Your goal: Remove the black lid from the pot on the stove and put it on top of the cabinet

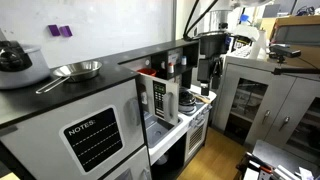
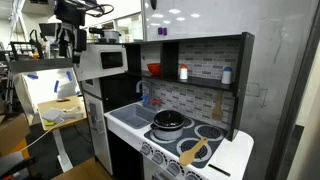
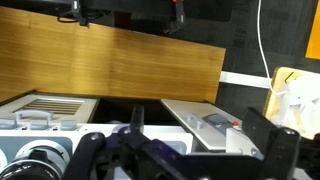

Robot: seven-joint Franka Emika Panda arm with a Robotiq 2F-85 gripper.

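Note:
The black lid [image 2: 170, 117] with its small knob sits on the pot [image 2: 171, 130] on the white stove [image 2: 228, 152] in an exterior view. The cabinet, with its long black top [image 1: 95, 90] and NOTES panel [image 1: 93, 136], fills the near left of an exterior view. My gripper [image 2: 68, 42] hangs high, over the front of the toy kitchen and well away from the lid; it also shows in an exterior view [image 1: 211, 62]. In the wrist view the gripper [image 3: 200, 135] has its fingers wide apart with nothing between them.
A large pale-grey pot [image 1: 18, 64] and a silver long-handled pan [image 1: 76, 71] stand on the cabinet's black top. A wooden spatula [image 2: 196, 152] lies on the stove. A shelf with small items [image 2: 182, 72] hangs above the stove. A pale cabinet with glass doors [image 1: 262, 100] stands nearby.

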